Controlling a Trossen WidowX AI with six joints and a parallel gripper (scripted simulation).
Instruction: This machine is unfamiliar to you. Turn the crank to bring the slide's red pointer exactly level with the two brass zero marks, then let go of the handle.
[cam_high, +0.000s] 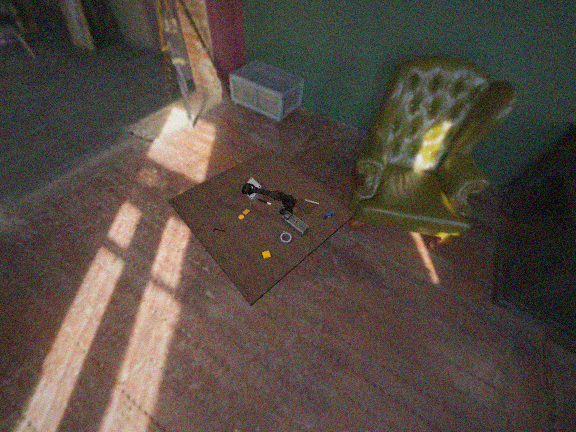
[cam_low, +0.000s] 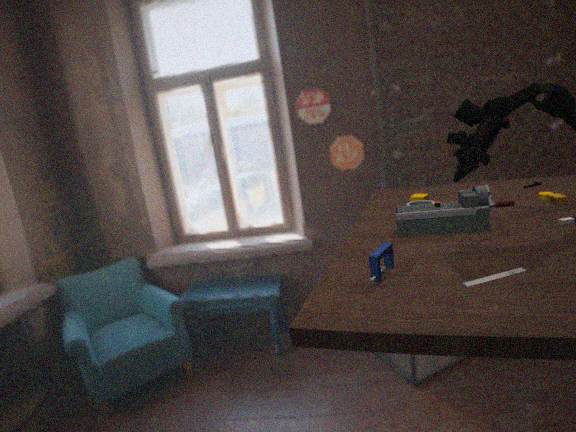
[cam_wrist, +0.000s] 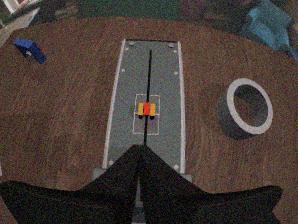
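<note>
Two brass marks (cam_wrist: 152, 110) are flanking the red pointer (cam_wrist: 146, 108) on the machine (cam_high: 295, 223) (cam_low: 442, 220) (cam_wrist: 167, 85), which is standing on your table (cam_high: 252, 295) (cam_low: 350, 310) (cam_wrist: 70, 100). A ring (cam_high: 285, 237) (cam_wrist: 268, 117) is sitting beside it, a blue arch (cam_high: 328, 215) (cam_low: 381, 260) (cam_wrist: 29, 48) off the other side. Pointer and marks are appearing about level; exactness you cannot tell. Your gripper (cam_high: 284, 212) (cam_low: 456, 179) (cam_wrist: 139, 151) is hanging above the machine, jaws closed together, holding nothing, clear of the red-brown handle (cam_low: 504, 203).
</note>
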